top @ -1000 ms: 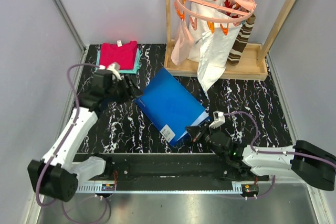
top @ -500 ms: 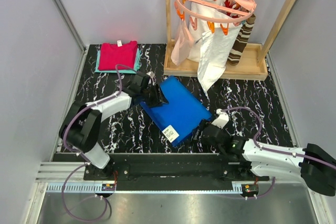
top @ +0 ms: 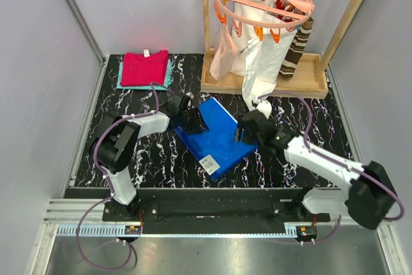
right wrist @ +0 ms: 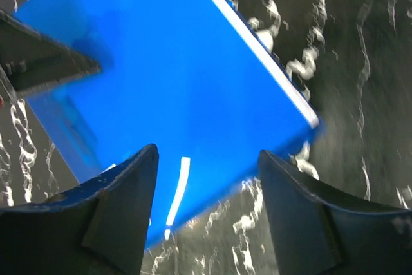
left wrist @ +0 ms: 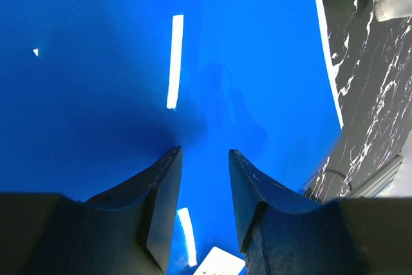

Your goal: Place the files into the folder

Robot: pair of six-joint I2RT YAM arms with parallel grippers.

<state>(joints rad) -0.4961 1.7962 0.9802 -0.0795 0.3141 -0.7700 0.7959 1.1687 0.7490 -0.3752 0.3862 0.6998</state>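
— Folder point(top: 215, 134) is seen lying flat on the dark marbled surface point(top: 148, 152), royal blue, its label point(top: 209, 163) at the near corner, with an arm set at either side!

— And the jaws?

— The left gripper point(left wrist: 203, 152) is held over the far-left corner, jaws a narrow gap apart with only blue showing between them, so nothing is clamped. The right gripper point(right wrist: 207, 152) is poised at the right edge, jaws spread wide, nothing held.

— The files, where are they?

— No loose sheets can be made out. A thin white strip point(right wrist: 257, 40) is seen along one folder edge (paper edges perhaps, it cannot be told).

— What could be spoiled from here?

— A glossy cover on a hard surface could be skidded away if it is pushed from one side only. If both covers are pinched together, nothing would be opened. Anything inside could be spilled if an edge is tipped. A knock between arms set this close cannot be ruled out.
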